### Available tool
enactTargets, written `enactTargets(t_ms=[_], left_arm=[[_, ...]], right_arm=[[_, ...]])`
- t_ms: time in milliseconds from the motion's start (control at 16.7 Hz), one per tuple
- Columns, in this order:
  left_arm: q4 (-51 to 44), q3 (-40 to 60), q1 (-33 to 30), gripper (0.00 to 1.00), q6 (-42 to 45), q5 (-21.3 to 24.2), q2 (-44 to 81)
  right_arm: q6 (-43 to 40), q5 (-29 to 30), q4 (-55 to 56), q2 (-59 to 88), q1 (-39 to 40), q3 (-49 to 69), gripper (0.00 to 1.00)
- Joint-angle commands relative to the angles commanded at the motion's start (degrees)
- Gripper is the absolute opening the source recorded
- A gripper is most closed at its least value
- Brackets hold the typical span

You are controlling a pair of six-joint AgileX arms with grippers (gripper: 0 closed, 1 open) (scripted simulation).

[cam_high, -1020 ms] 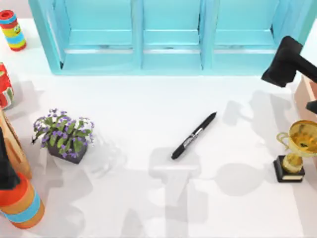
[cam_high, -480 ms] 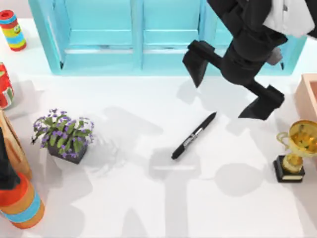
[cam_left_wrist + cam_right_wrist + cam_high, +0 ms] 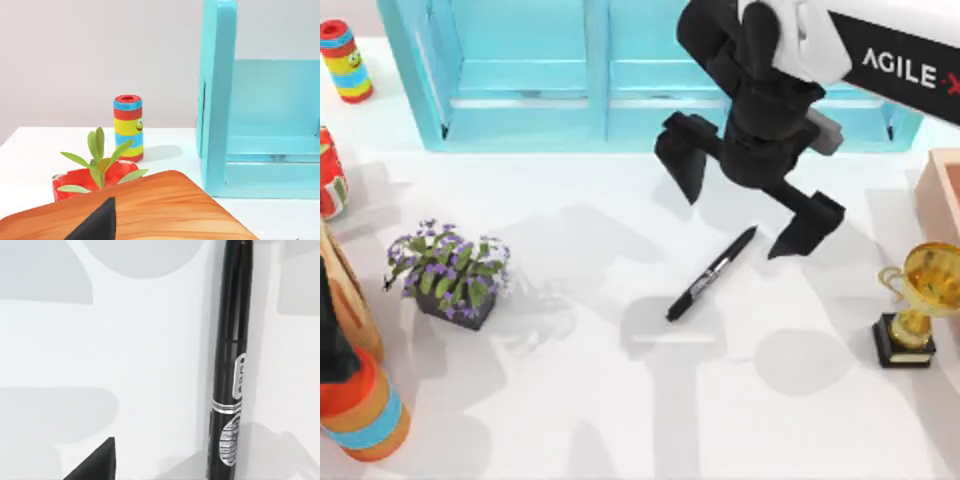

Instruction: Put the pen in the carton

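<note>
Lying flat and diagonal on the white table (image 3: 620, 420), the pen (image 3: 711, 273) is untouched, well apart from the carton (image 3: 942, 190) at the right edge. Right gripper (image 3: 748, 200) hangs above the pen's upper end, jaws spread wide, grasping nothing; beyond it stands the turquoise shelf (image 3: 660, 100). Left gripper (image 3: 332, 340) is parked at the left edge; cannot tell its state.

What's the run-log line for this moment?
right gripper: open, above pen's upper end | pen: flat on table, ungrasped | carton: right edge | left gripper: parked left
</note>
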Motion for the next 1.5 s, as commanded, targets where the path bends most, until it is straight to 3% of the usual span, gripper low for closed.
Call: enactTargets(t_ms=[360, 780, 1080, 1500], left_arm=[[0.00, 0.00, 0.00, 1.00, 0.00, 0.00, 0.00], [0.00, 0.00, 0.00, 1.00, 0.00, 0.00, 0.00], [0.00, 0.00, 0.00, 1.00, 0.00, 0.00, 0.00], [0.00, 0.00, 0.00, 1.00, 0.00, 0.00, 0.00]], right_arm=[[-0.03, -0.01, 2.26, 1.36, -0.07, -1.77, 1.00], [0.40, 0.11, 16.97, 7.44, 0.32, -9.01, 1.00], [0.45, 0.12, 17.61, 8.00, 0.36, -9.61, 1.00], [0.45, 0.12, 17.61, 8.00, 0.36, -9.61, 0.47]])
